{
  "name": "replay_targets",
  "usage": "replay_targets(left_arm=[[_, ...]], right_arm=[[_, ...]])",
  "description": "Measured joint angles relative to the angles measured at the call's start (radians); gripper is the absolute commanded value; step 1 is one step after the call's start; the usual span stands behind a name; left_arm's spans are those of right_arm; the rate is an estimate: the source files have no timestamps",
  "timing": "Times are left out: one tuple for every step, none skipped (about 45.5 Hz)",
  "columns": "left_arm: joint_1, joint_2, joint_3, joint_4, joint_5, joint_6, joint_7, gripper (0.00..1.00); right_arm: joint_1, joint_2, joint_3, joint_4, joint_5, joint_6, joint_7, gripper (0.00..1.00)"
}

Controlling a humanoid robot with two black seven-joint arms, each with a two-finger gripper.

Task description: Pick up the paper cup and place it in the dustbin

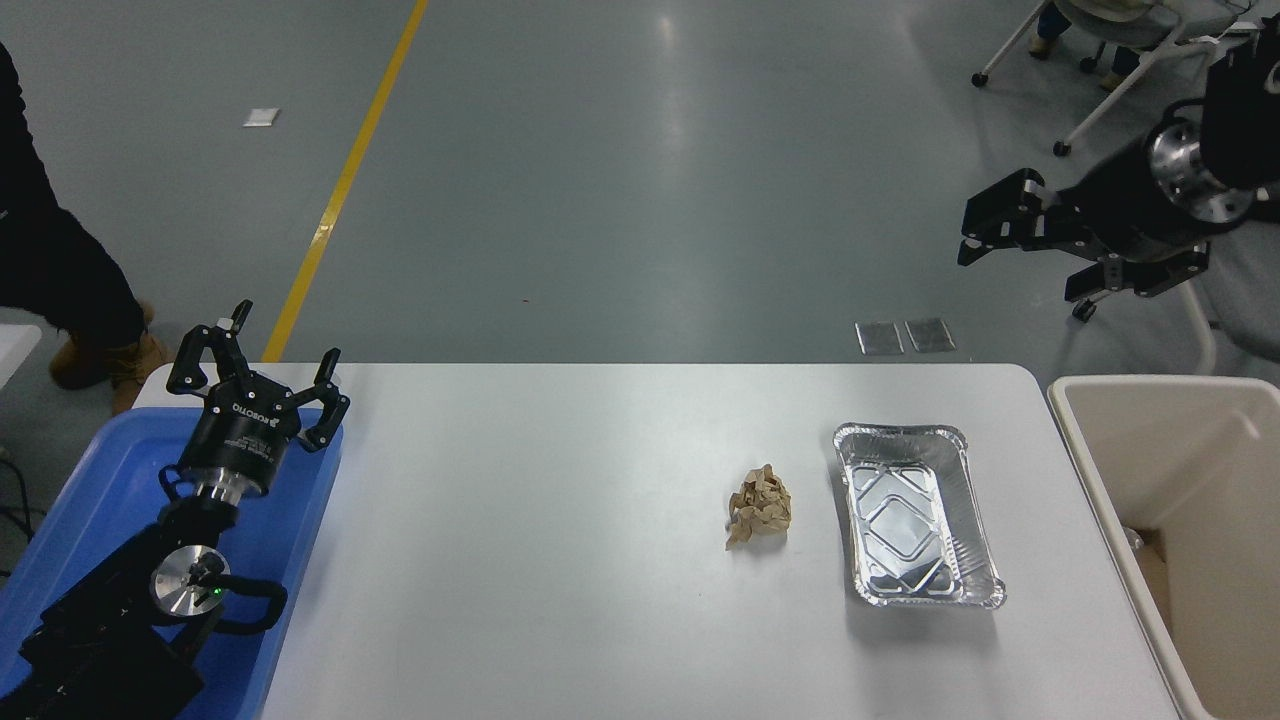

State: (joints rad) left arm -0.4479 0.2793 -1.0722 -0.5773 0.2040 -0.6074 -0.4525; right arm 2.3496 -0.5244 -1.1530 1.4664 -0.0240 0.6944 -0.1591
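Note:
No paper cup shows on the table or in either gripper. The beige dustbin (1160, 450) stands off the table's right edge, and only part of its inside is visible. My right gripper (1030, 250) is held high, beyond the table's far right corner and above the dustbin's far side, pointing left. Its fingers are spread and empty. My left gripper (255, 350) is parked at the lower left over the blue tray (90, 480), open and empty.
A crumpled brown paper wad (758, 506) lies right of the table's middle. A silver foil tray (985, 580) lies to its right, empty. A person's legs (60, 270) are at the far left edge. Office chairs stand at the far right.

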Motion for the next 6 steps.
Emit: replay_targets(left_arm=[[0.000,0.000,0.000,0.000,0.000,0.000,0.000,0.98],[0.000,0.000,0.000,0.000,0.000,0.000,0.000,0.98],[0.000,0.000,0.000,0.000,0.000,0.000,0.000,0.98],[0.000,0.000,0.000,0.000,0.000,0.000,0.000,0.98],[0.000,0.000,0.000,0.000,0.000,0.000,0.000,0.98],[0.000,0.000,0.000,0.000,0.000,0.000,0.000,0.98]], right_arm=[[0.015,0.004,-0.003,0.015,0.000,0.011,0.000,1.00],[0.022,0.005,-0.004,0.022,0.000,0.017,0.000,1.00],[0.032,0.008,-0.005,0.032,0.000,0.024,0.000,1.00],[0.039,0.011,-0.007,0.039,0.000,0.029,0.000,1.00],[0.047,0.013,-0.007,0.046,0.000,0.034,0.000,1.00],[0.054,0.016,-0.009,0.053,0.000,0.040,0.000,1.00]])
